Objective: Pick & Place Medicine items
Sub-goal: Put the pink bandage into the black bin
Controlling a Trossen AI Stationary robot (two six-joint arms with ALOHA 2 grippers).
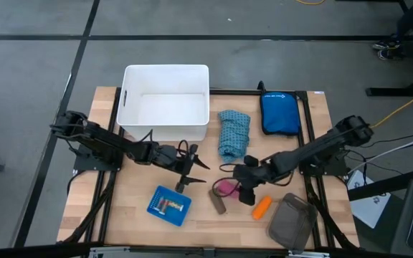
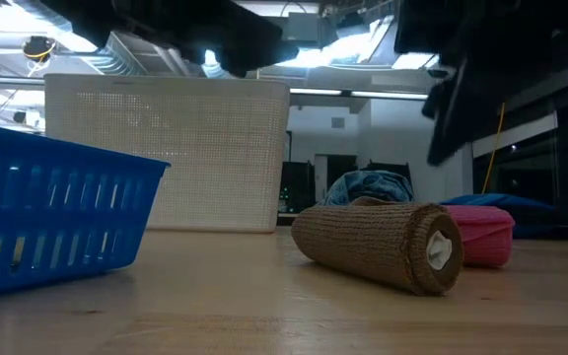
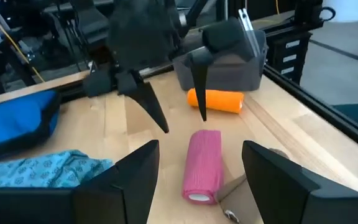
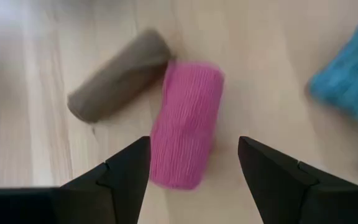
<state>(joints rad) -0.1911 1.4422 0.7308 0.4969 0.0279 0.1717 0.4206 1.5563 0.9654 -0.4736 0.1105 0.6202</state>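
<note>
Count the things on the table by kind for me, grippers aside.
Bandage rolls: 3 (pink, brown, orange)
Bins and baskets: 3 (white bin, blue basket, grey container)
Blue pouch: 1
Teal cloth: 1
Total: 8

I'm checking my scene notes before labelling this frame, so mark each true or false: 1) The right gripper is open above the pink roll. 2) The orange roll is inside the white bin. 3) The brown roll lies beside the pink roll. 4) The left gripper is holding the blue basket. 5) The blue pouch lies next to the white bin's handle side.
1) True: the right gripper is open above the pink roll.
2) False: the orange roll lies on the table, outside the white bin.
3) True: the brown roll lies beside it.
4) False: the left gripper is open, above the blue basket.
5) False: the blue pouch lies beyond the teal cloth.
</note>
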